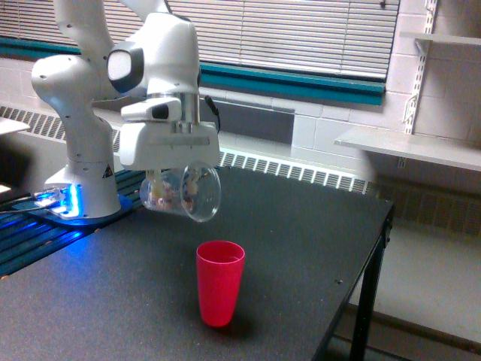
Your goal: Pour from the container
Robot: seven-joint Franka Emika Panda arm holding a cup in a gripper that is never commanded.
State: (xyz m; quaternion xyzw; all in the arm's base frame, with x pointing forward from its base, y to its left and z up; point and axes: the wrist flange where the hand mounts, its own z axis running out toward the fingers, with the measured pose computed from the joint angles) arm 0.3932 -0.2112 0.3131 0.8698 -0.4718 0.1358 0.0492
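Observation:
The container (pixel 183 194) is a clear plastic cup with small whitish and tan bits inside. It hangs tipped on its side, mouth toward the exterior view's right. My gripper (pixel 177 177) is shut on it from above. An opaque red cup (pixel 220 283) stands upright on the dark table (pixel 301 248), below the container and a little to the exterior view's right of it. The container's mouth rim is a short way above the red cup's rim. No bits show in the air between them.
The arm's white base (pixel 79 169) with a blue light stands at the exterior view's left. The table's edge (pixel 376 248) drops off at the right. A white shelf (pixel 409 147) and a radiator (pixel 293 171) line the back wall.

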